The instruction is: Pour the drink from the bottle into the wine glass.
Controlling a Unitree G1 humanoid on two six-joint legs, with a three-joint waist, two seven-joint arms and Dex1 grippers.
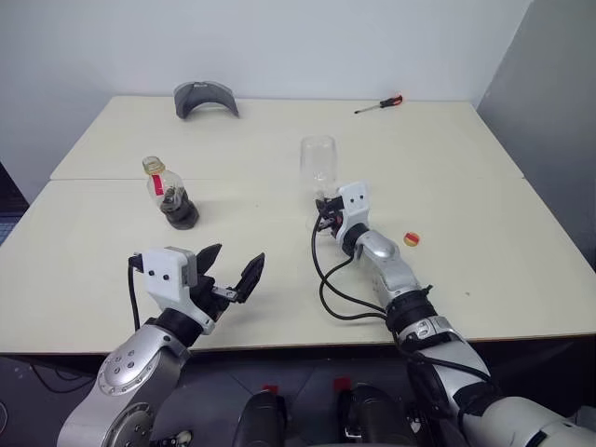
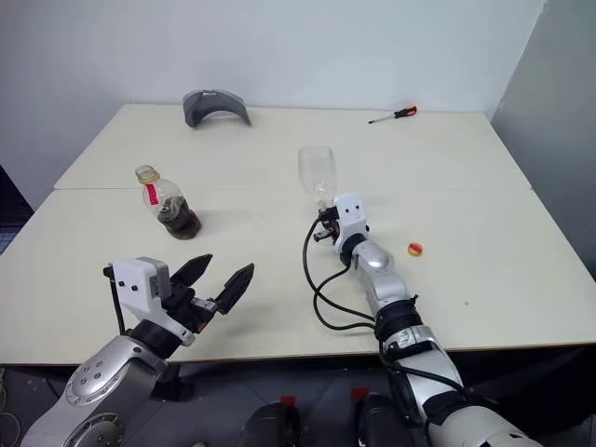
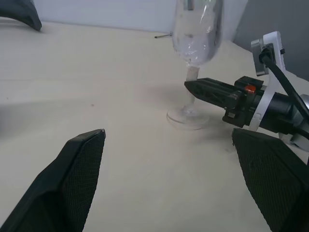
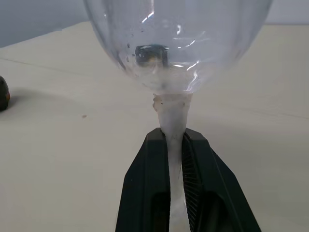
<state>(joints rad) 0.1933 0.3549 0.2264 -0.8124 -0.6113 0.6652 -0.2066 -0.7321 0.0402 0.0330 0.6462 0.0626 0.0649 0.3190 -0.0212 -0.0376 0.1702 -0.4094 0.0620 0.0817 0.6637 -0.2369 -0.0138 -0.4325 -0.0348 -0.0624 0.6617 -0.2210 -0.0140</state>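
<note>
The bottle (image 1: 166,191) stands uncapped on the left of the table, with the dark drink (image 1: 179,215) pooled in its base. Near the table's middle is the clear wine glass (image 1: 318,160); its bowl (image 4: 174,38) holds only a few droplets and its foot (image 3: 187,117) appears to rest on the tabletop. My right gripper (image 4: 175,137) is shut on the glass's stem just under the bowl. My left gripper (image 1: 239,257) hovers open and empty near the front edge, right of and nearer than the bottle.
A yellow-and-red cap (image 1: 411,239) lies on the table right of my right arm. At the back are a grey curved object (image 1: 205,97) and a red-handled screwdriver (image 1: 379,104). A black cable (image 1: 326,279) loops beside my right forearm. A seam (image 1: 112,179) joins two tabletops.
</note>
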